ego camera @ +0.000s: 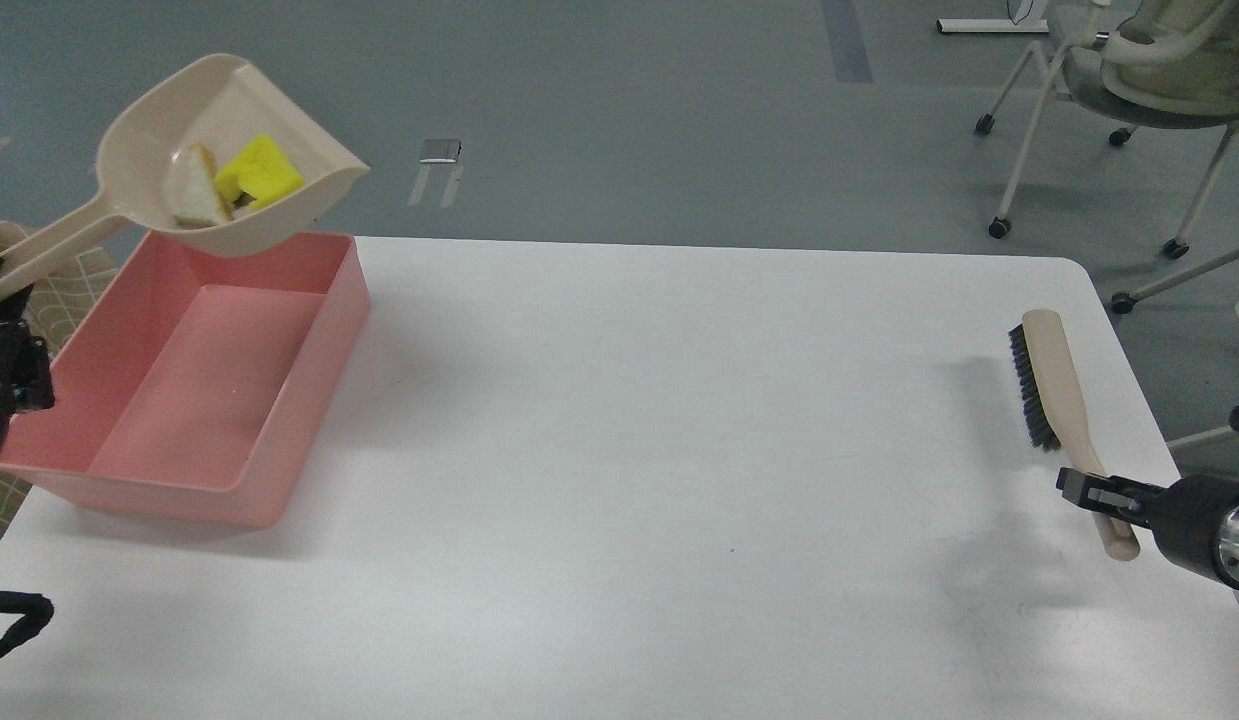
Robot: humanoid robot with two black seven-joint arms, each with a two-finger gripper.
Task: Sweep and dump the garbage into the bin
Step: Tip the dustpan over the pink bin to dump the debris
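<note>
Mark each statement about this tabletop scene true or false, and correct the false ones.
1. The yellow chunk and the white wedge lie in the dustpan. True.
2. The pink tub already holds both scraps. False: nothing lies on its floor.
3. The brush lies on the table near its right edge. True.
4. The dustpan rests flat on the table. False: it is held up over the tub's far end.

White table (679, 480) carries pink bin (194, 400) and brush (1064, 420).
</note>
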